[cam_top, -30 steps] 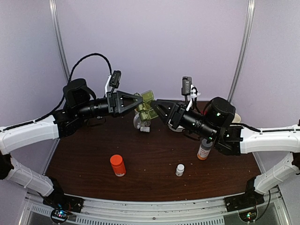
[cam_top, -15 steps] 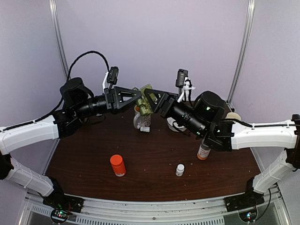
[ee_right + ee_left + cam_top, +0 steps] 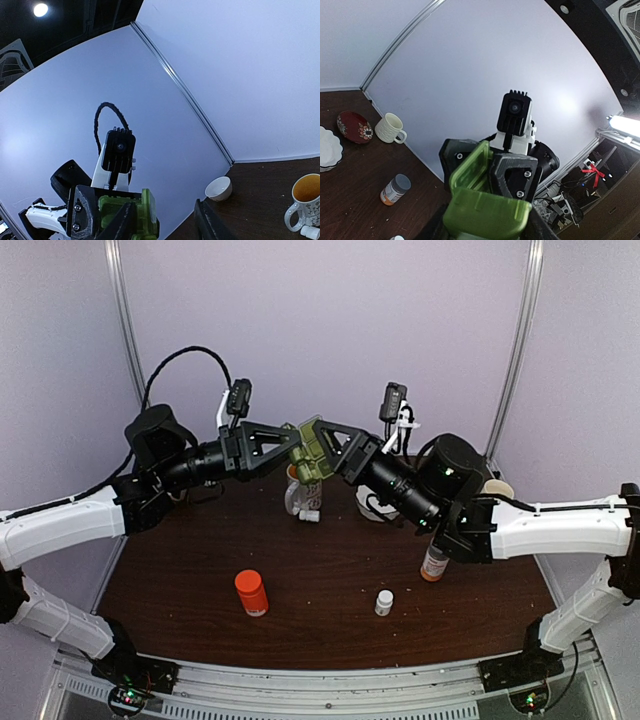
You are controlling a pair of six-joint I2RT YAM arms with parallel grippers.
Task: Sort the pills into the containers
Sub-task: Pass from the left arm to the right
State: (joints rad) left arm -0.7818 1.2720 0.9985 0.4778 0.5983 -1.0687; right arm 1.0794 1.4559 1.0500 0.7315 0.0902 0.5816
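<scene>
Green pill box (image 3: 310,458): held in the air between the two grippers, above the patterned mug (image 3: 303,496); its hinged lid (image 3: 470,167) is seen raised in the left wrist view.
Left gripper (image 3: 294,446): clamped on the pill box from the left.
Right gripper (image 3: 321,441): fingers partly open on either side of the raised lid; contact cannot be told.
Dark wooden table (image 3: 330,570): well below the box.
Orange-capped bottle (image 3: 251,592): stood upright at the near left.
Small white bottle (image 3: 384,602): stood upright, well apart to the right.
Grey-capped amber bottle (image 3: 435,563): partly hidden under the right arm.
</scene>
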